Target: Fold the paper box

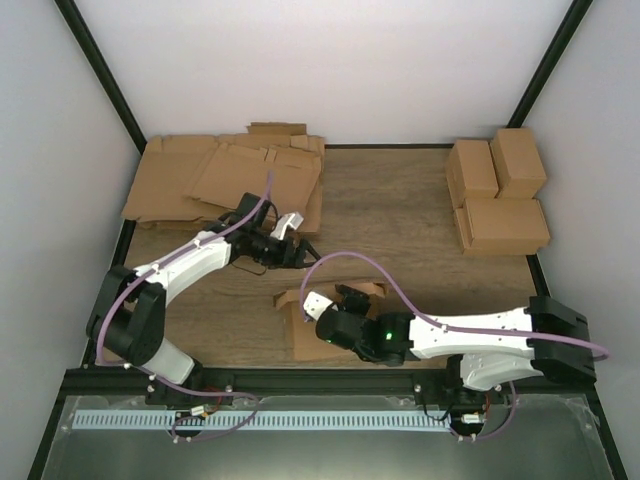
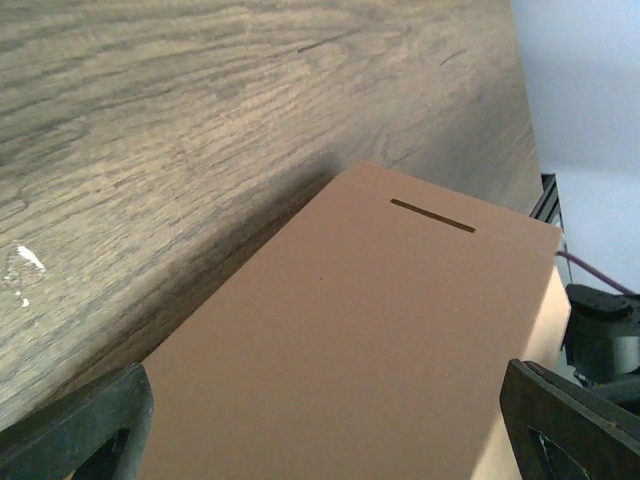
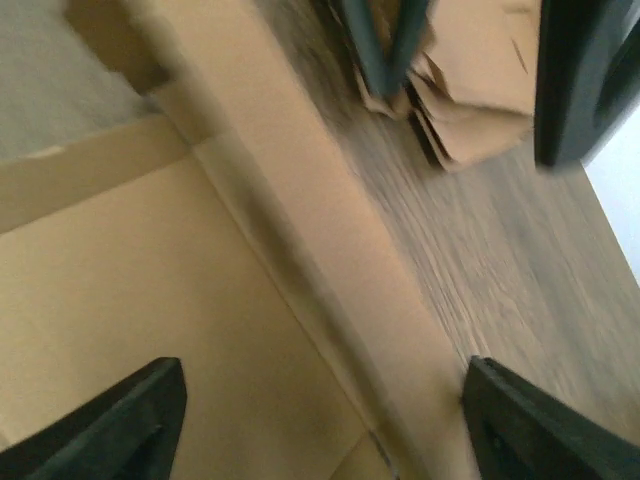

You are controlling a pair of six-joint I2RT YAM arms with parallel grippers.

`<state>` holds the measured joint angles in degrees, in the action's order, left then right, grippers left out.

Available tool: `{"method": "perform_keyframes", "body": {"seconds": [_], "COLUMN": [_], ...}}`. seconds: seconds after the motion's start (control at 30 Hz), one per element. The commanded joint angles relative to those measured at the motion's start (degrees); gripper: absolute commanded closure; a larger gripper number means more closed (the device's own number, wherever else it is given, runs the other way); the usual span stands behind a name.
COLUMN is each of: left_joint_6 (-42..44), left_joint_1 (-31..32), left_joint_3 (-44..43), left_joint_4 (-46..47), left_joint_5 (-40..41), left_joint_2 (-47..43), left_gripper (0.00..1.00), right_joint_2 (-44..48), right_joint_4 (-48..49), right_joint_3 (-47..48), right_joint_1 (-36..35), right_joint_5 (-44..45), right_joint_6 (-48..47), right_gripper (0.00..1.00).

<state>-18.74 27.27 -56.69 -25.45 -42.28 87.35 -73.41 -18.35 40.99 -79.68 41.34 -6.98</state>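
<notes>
The paper box (image 1: 303,338) lies partly unfolded on the wooden table near the front middle, with its flaps spread out. My right gripper (image 1: 327,304) hovers over it, open. In the right wrist view the gripper (image 3: 320,430) straddles a creased panel of the box (image 3: 150,300), with nothing gripped. My left gripper (image 1: 303,250) is just behind the box, open. In the left wrist view the gripper (image 2: 330,440) has its fingers wide apart on either side of a plain brown box panel (image 2: 380,320) with a narrow slot near its far edge.
A pile of wide flat cardboard sheets (image 1: 225,175) lies at the back left and also shows in the right wrist view (image 3: 470,90). Three folded boxes (image 1: 497,195) stand at the back right. Black frame posts rise at the back corners.
</notes>
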Motion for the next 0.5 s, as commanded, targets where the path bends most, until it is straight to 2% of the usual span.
{"method": "perform_keyframes", "body": {"seconds": [0.0,0.23,0.33,0.43,0.47], "left_joint_6": [2.98,0.95,-0.34,1.83,2.87], "left_joint_1": [1.65,0.83,0.38,0.71,0.77], "left_joint_3": [-2.55,-3.03,-3.14,-4.91,-5.34], "left_joint_4": [-0.41,0.93,3.21,0.37,-0.89], "left_joint_5": [-1.59,-0.33,-2.37,-4.30,-3.97], "left_joint_2": [2.39,2.39,0.75,1.97,2.39], "left_gripper": [0.02,0.06,0.06,0.07,0.09], "right_joint_2": [5.63,12.62,16.41,20.69,21.94], "right_joint_4": [1.90,-0.41,-0.66,-0.17,-0.20], "right_joint_3": [0.15,1.69,1.86,1.75,1.65], "right_joint_1": [0.69,10.19,12.61,13.29,13.34], "right_joint_5": [-12.00,-23.06,-26.91,-27.61,-26.98], "right_joint_6": [1.19,8.10,11.31,18.26,20.60], "right_gripper": [0.17,0.14,0.12,0.01,0.00]}}
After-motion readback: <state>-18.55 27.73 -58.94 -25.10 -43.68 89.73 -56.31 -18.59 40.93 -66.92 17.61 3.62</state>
